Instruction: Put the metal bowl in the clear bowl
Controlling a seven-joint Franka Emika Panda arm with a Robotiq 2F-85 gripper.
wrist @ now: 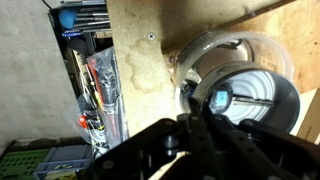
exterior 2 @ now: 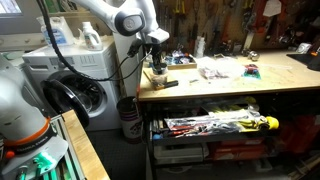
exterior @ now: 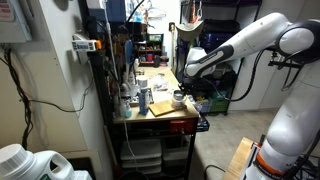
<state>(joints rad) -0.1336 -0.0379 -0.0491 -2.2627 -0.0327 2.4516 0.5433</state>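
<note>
In the wrist view the metal bowl, shiny silver-grey, is held up above the clear bowl on the wooden bench top. My gripper is right at the metal bowl's near rim, and its dark fingers look closed on that rim. In both exterior views the gripper hangs straight over the bowls near the bench corner; there the two bowls cannot be told apart.
A wooden board lies next to the bowls. Bottles and jars stand at the bench's side. The bench edge drops to shelves full of tools. A washing machine stands beside the bench.
</note>
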